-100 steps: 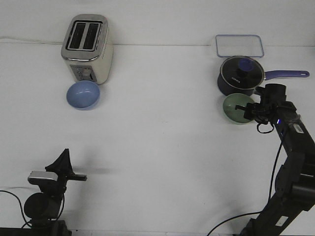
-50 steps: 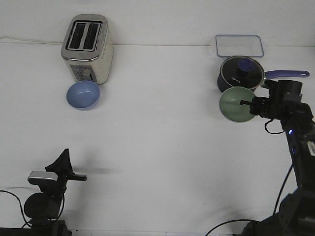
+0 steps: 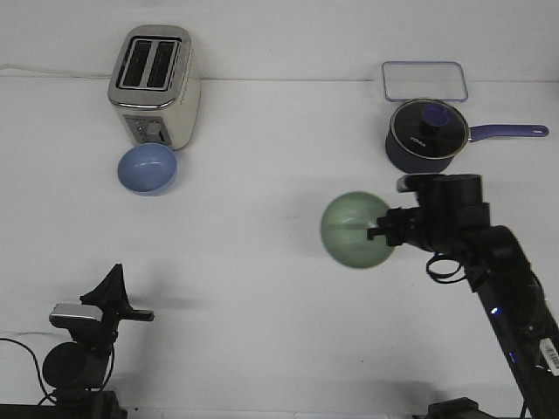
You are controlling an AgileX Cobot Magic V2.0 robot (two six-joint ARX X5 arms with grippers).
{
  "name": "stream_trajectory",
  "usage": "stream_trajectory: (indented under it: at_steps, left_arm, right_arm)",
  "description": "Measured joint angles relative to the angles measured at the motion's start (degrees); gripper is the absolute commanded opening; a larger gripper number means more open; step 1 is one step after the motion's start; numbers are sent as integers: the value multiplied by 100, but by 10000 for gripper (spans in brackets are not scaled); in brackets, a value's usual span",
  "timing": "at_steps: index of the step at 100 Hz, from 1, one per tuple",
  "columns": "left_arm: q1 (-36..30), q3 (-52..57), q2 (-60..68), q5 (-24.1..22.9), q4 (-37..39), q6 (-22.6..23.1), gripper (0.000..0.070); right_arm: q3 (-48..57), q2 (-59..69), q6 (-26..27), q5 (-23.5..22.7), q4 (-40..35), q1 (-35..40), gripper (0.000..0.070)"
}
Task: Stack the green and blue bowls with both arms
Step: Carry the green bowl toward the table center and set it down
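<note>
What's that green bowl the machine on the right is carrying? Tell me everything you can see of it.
The green bowl is small, round and smooth, pale sage green with a slightly glossy look, and seems empty. The right arm's tool holds it by its rim on the arm's side. It appears lifted off the white table, in front of the dark saucepan, with its opening turned towards the camera. Its outline is a little blurred. Nothing else touches it, and the blue bowl sits far off by the toaster.

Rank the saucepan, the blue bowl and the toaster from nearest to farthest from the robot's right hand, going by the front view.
From the right hand, which holds the green bowl:
1. Saucepan, just behind it, far right.
2. Blue bowl, across the table on the left.
3. Toaster, behind the blue bowl, far left.
</note>
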Motion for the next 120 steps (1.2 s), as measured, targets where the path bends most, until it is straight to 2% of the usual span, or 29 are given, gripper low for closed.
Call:
stream_trajectory:
  at_steps: [18,34,50,74,78,85,89,103,120]
  left_arm:
    - [0,0,0,-2,-2,0,14]
    - [0,0,0,0,0,0,13]
    - [2,0,0,-2,0,0,13]
    - [0,0,0,0,0,0,13]
    - [0,0,0,0,0,0,13]
    - [0,0,0,-2,0,0,13]
    - [0,0,0,0,0,0,13]
    - [0,0,0,0,0,0,13]
    - [0,0,0,0,0,0,13]
  right_arm:
    - [-929,31,623,138,815,1220,0]
    - [-1338,339,1252,310,1729,1882,0]
    - [-1344,898,1532,420,2068,2063,0]
    - [-1357,1668,1615,503,2070,2024,0]
    - [-1360,1685,1615,501,2068,2028,53]
    - [-1360,1685,1613,431,2083,2031,296]
    - [-1360,1685,1613,398,2107,2031,366]
    - [-1338,1672,1547,396,2031,1976,377]
    - [-1108,1121,1176,446,1657,1652,377]
